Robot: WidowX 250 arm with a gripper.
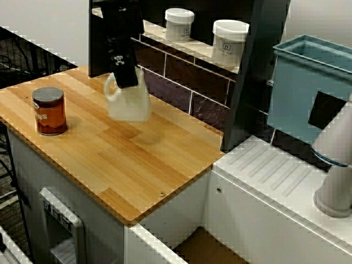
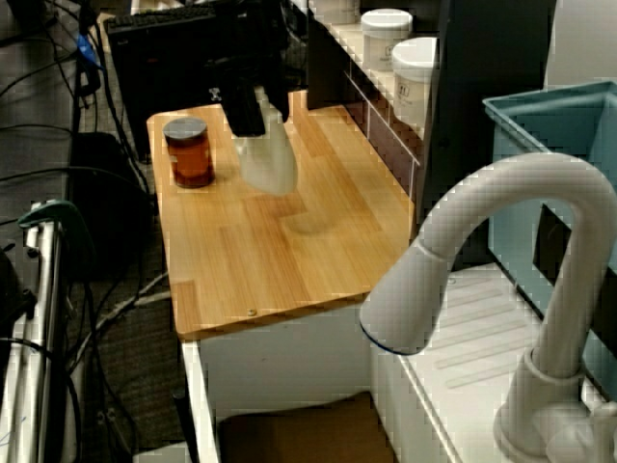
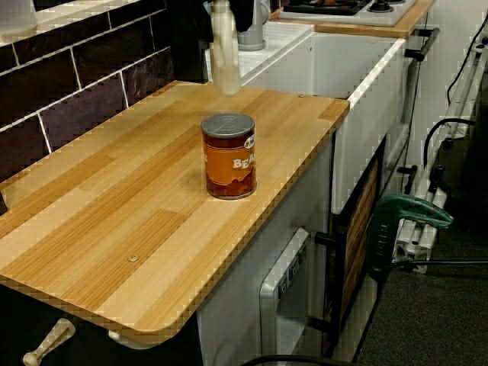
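Observation:
A black gripper (image 1: pixel 125 78) comes down from above and is shut on the top of a white plastic jug, whose handle points left. The jug hangs a little above the wooden counter (image 1: pixel 137 165) and casts a faint shadow on the boards. In the view over the faucet, the gripper (image 2: pixel 247 114) and the jug (image 2: pixel 269 162) are near the counter's back half. The view along the counter shows the jug (image 3: pixel 224 53) at the far end, with the gripper mostly cut off above it. An orange-labelled bean can (image 1: pixel 49 111) (image 2: pixel 189 152) (image 3: pixel 228 156) stands upright to the jug's left, apart from it.
Two white lidded jars (image 1: pixel 179 24) (image 1: pixel 229 42) stand on a shelf above the dark tiled wall. A blue bin (image 1: pixel 308 88) and a white faucet (image 2: pixel 501 251) are by the ribbed drainboard (image 1: pixel 275 170) on the right. Cables (image 2: pixel 58 193) hang beyond the counter.

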